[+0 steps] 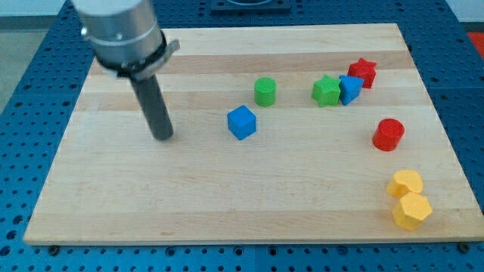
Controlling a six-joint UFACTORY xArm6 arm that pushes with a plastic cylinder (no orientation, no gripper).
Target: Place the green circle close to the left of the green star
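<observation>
Green circle [265,91]: a short round cylinder standing upright on the desk [227,196], flat face up, long axis vertical, no facing direction to tell. Sits toward the view's top of the desk, a little right of centre. Green star [326,91] to the view's right of the green circle, apart from it, bare wood between the two. Blue cube [242,122] just below and left of the green circle, near but not touching. Further right of the green circle, a blue block [350,88] of unclear shape pressed against the green star, then a red star [364,72] at the blue block's upper right. Red cylinder [389,134] lower right of the green circle, well apart. Two yellow blocks [409,199], touching each other, far to the lower right near the desk's right edge. My tip [163,138] well left of the green circle and slightly lower, touching no block, open wood all round. No gripper on this rod, so no open or closed state to tell.
</observation>
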